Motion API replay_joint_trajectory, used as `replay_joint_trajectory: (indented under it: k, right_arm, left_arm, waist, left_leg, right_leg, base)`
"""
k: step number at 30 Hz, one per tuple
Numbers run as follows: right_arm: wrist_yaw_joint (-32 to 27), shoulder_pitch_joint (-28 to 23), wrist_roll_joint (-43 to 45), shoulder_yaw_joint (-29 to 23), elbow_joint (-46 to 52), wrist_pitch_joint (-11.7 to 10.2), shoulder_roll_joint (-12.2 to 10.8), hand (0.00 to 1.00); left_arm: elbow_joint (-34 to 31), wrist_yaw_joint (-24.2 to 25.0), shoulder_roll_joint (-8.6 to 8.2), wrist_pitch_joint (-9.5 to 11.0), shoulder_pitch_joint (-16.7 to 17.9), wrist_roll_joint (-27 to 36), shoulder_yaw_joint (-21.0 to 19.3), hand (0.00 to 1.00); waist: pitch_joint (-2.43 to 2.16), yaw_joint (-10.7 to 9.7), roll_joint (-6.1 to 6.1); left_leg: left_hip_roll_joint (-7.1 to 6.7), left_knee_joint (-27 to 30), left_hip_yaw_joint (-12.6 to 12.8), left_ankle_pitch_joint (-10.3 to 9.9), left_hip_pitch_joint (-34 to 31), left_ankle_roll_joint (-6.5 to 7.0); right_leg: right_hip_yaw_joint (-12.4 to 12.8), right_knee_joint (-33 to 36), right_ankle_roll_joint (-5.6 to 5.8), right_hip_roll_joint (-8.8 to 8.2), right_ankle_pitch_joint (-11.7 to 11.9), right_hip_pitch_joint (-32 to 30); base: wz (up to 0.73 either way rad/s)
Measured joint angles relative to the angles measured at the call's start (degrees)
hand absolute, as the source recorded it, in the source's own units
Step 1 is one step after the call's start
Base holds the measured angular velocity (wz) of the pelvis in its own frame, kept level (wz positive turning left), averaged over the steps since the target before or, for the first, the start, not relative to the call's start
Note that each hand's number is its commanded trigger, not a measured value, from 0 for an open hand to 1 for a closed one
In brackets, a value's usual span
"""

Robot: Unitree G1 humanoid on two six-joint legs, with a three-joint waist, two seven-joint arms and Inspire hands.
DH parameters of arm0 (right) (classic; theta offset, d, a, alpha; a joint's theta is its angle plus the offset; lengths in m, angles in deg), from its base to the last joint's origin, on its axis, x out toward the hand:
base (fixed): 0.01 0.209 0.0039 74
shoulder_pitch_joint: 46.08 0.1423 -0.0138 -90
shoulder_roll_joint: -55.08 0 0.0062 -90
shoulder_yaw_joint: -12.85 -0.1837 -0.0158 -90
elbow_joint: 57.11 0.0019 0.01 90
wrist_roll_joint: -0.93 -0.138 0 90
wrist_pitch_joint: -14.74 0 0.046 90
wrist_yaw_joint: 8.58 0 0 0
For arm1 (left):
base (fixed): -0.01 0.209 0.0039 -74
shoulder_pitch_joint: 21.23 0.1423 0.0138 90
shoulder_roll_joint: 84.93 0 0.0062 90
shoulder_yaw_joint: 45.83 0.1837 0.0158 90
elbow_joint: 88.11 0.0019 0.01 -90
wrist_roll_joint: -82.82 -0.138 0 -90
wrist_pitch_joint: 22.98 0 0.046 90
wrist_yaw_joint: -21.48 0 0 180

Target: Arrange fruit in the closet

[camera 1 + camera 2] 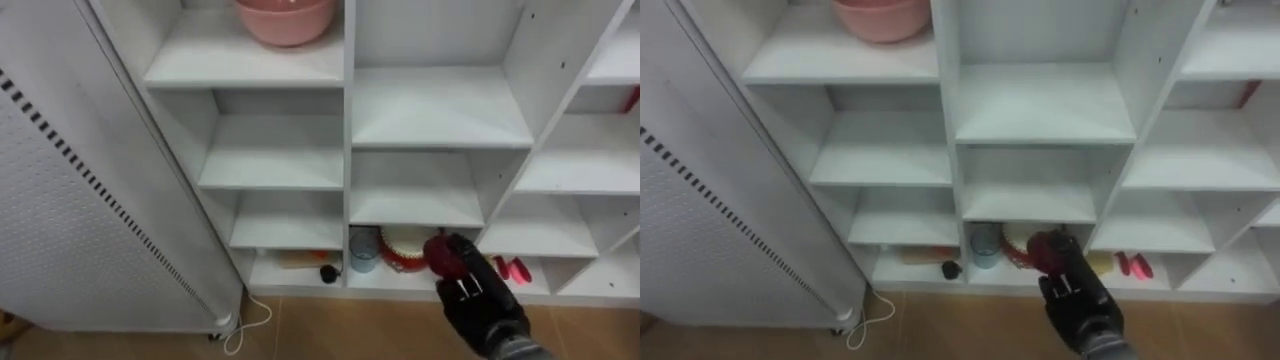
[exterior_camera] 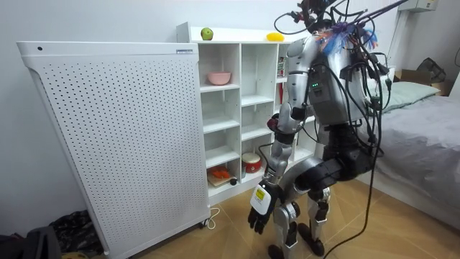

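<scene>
While grasped in the right robot hand (image 1: 482,300), with fingers curled round it, the fruit (image 1: 440,256) is seen as dark red & round, held in front of the closet (image 1: 348,110), at its bottom mid compartment. It is partly hidden by fingers, so its kind can't be told. The left robot hand (image 2: 259,206) is hung slack, low before the closet.

The top edge cuts off the pink bowl (image 1: 285,20). The right hand (image 1: 478,295) hides part of the dark red fruit (image 1: 437,256) it grips; small items (image 1: 298,260) on the bottom shelf (image 1: 280,277) are indistinct.
</scene>
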Motion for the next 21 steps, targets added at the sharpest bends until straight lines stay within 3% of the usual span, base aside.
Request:
replay_joint_trajectory:
  k: [3, 5, 10, 21]
  right_arm:
    - [-1.53, 2.50, -1.89, -0.36, -0.86, -0.59, 0.35, 1.00]
    - [-1.86, 5.03, -2.62, -0.38, -0.86, -0.62, 0.92, 1.00]
    - [-4.42, 8.55, -5.75, -1.08, -0.86, -0.83, 2.09, 1.00]
    - [-11.27, 14.47, -4.66, -2.76, -0.64, -3.31, 4.27, 1.00]
  left_arm:
    - [0.08, -0.45, 0.01, -0.16, -0.21, 0.94, 1.61, 0.00]
    - [0.10, -1.54, 0.11, -0.28, -0.38, 0.95, 2.78, 0.00]
    - [0.19, -2.46, 0.57, -0.68, -0.30, 0.90, 4.34, 0.00]
    - [0.13, -4.08, 1.17, -1.67, -0.17, 0.80, 6.18, 0.00]
  waist:
    - [-0.06, 0.15, -0.17]
    - [-0.08, 0.12, -0.42]
    - [-0.09, 0.15, -0.78]
    - [-0.11, 0.18, -0.93]
  left_leg:
    - [0.24, 1.19, 0.19, 0.02, -2.58, -0.12]
    - [-0.24, 2.69, 0.28, -0.05, -4.99, -0.21]
    - [-0.27, 5.74, 0.06, -0.67, -8.73, -0.28]
    - [0.62, 9.93, -0.79, -1.86, -13.02, -0.29]
  right_leg:
    - [0.00, 1.23, -0.27, -0.09, -0.05, -2.65]
    - [-0.37, 3.67, -0.88, -1.19, -0.58, -5.44]
    - [-0.89, 6.91, -1.43, -2.03, -1.77, -8.82]
    - [-1.75, 8.95, -1.68, -1.57, -2.08, -11.70]
  base:
    - [0.00]
    - [0.11]
    - [0.11]
    - [0.00]
